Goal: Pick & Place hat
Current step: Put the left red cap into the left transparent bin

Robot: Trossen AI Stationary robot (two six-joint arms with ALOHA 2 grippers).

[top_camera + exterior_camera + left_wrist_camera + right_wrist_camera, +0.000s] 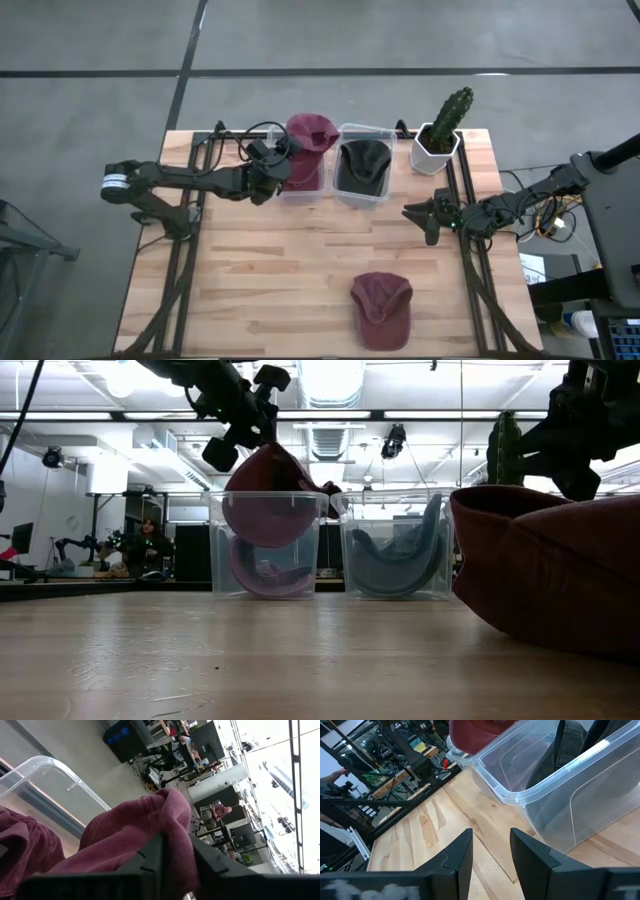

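Maroon hat (308,133) clamped by left gripper (278,160) over clear bin (303,190); right gripper (420,216) parted.

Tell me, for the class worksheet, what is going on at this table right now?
The left tool is shut on a maroon hat, holding it over the left clear bin, which already holds another maroon hat. The right clear bin next to it holds a dark hat. A second maroon hat lies loose on the table near the front edge. The right tool hangs open over the table's right side, holding nothing. A potted cactus stands at the back right corner.
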